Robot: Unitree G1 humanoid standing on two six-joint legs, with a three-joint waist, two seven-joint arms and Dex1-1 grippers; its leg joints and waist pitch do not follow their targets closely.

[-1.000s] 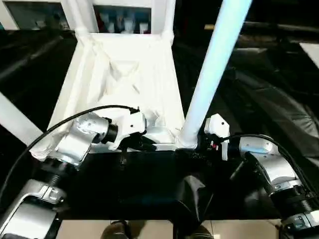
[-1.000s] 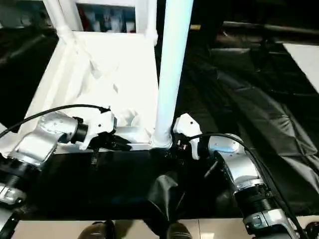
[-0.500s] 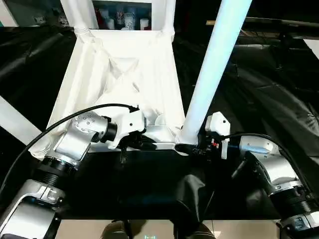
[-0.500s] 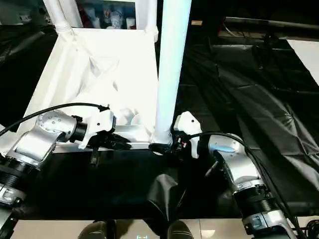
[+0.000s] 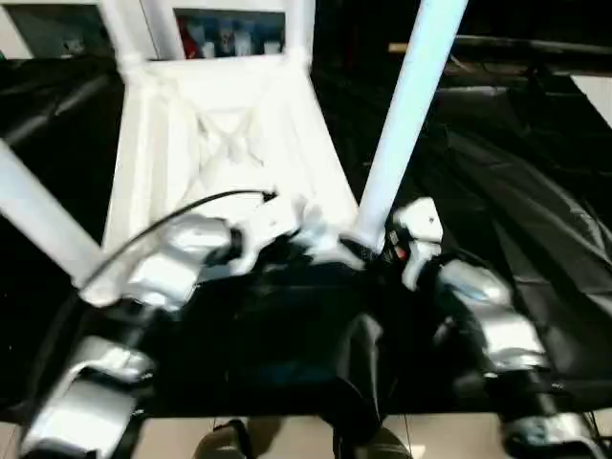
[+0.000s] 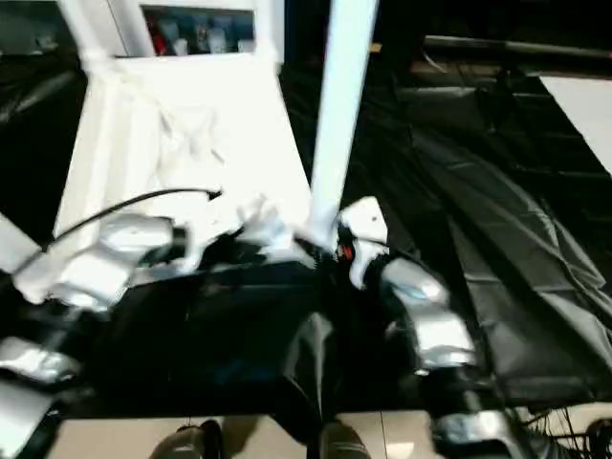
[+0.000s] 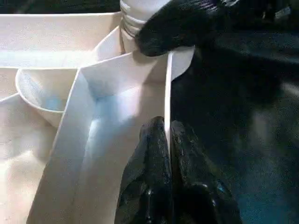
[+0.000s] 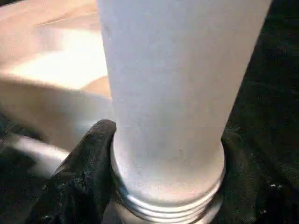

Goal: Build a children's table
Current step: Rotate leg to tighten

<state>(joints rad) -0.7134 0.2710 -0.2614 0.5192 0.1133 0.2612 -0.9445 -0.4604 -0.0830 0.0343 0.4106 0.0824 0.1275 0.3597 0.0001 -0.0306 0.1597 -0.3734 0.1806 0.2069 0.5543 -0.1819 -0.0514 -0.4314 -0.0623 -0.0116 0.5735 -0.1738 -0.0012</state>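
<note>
the white tabletop (image 5: 225, 143) lies upside down on black sheeting (image 5: 535, 220), ribbed underside facing up. legs stand in its two far corner sockets; the far-left leg (image 5: 124, 33) and far-right leg (image 5: 298, 29) run out of view at the top. another leg (image 5: 33, 215) rises at the near-left corner, leaning out to the robot's left.

at the near-right corner a fourth leg (image 5: 406, 115) stands tilted, its threaded lower end right at the corner socket. the right gripper (image 8: 168, 186) is clamped around this leg just above the threads, one black finger (image 8: 79, 177) on each side of the tube, both touching it.

the left gripper (image 7: 168, 135) is pinched shut on the tabletop's thin near rim (image 7: 167, 84), one fingertip (image 7: 152, 140) inside the wall and the other outside. the grip sits just beside the near-right corner socket; in the left wrist view a finger of the right gripper shows dark against the leg's base.

a pale board (image 6: 583, 105) lies at the far right on the sheeting, well apart from the tabletop.
</note>
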